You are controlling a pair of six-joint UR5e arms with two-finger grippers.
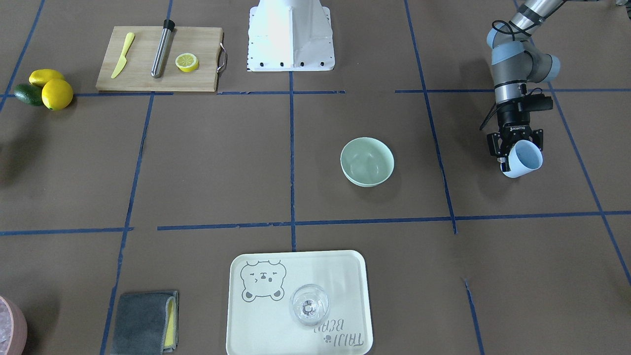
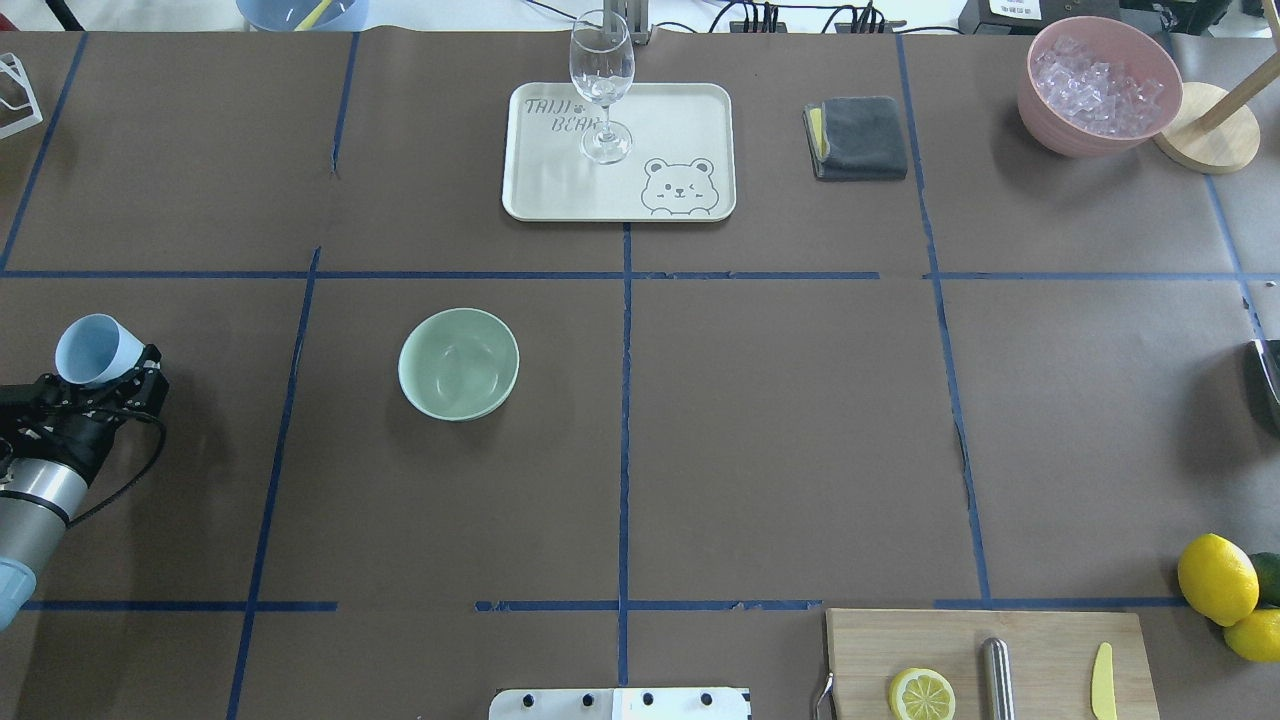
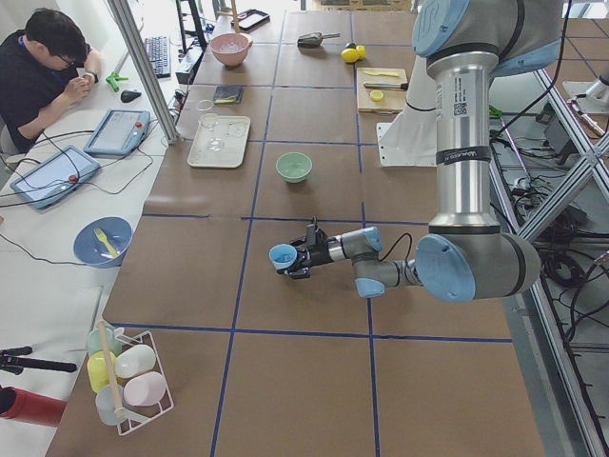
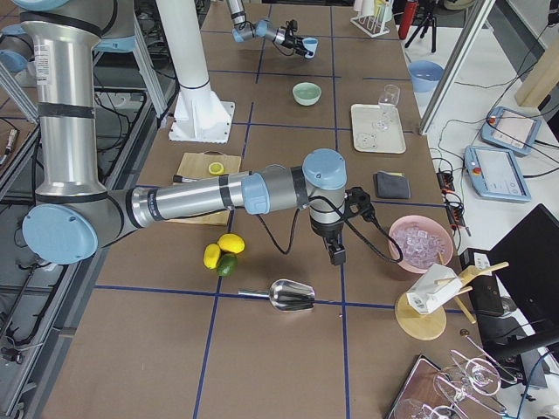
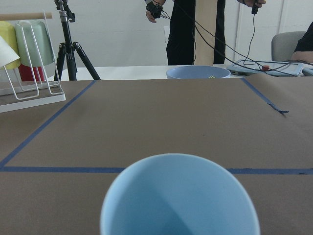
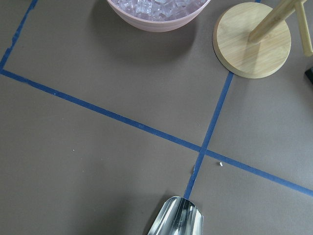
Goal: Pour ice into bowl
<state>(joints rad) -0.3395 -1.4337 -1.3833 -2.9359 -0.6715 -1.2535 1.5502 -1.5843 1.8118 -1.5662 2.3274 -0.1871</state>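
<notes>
The mint-green bowl stands empty on the table left of centre; it also shows in the front view. My left gripper is shut on a pale blue cup, held tilted above the table well to the left of the bowl. The left wrist view looks into the cup; no ice shows inside it. The ice lies heaped in a pink container at the far right. My right gripper hangs near that container; I cannot tell whether it is open or shut.
A metal scoop lies on the table below the right wrist. A tray with a wine glass and a grey cloth sit at the far side. A cutting board, lemons and a wooden stand are at the right.
</notes>
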